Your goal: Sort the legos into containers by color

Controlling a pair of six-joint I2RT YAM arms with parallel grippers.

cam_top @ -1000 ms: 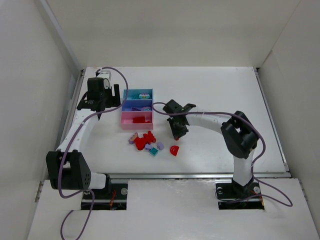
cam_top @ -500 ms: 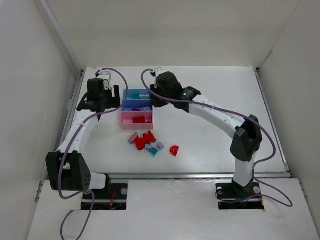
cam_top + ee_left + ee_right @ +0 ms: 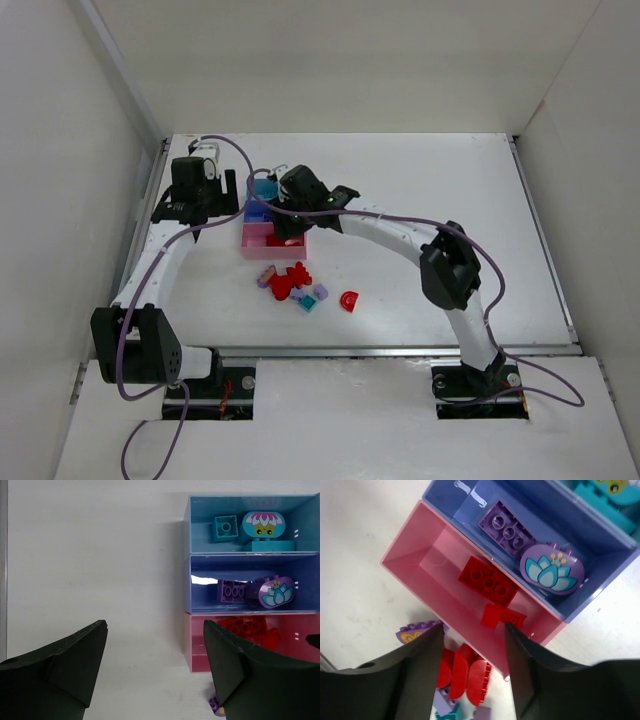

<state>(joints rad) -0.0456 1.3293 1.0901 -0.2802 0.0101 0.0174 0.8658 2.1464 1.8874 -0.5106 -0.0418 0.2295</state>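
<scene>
The three joined containers stand at the back left: light blue tray, purple-blue tray and pink tray. The pink one holds a red brick and a small red piece. My right gripper is open and empty above the pink tray's near wall. My left gripper is open and empty over bare table left of the trays. Loose legos lie in front of the trays: a red pile, a red arch, a teal brick and a lilac brick.
The light blue tray holds a teal brick and a teal flower figure. The purple-blue tray holds a purple brick and a purple lotus piece. A purple curved piece lies just outside the pink tray. White walls enclose the table.
My right arm swung from the table right of the loose pile to the right side of the trays, then back over the pink tray. The left arm barely moved.
</scene>
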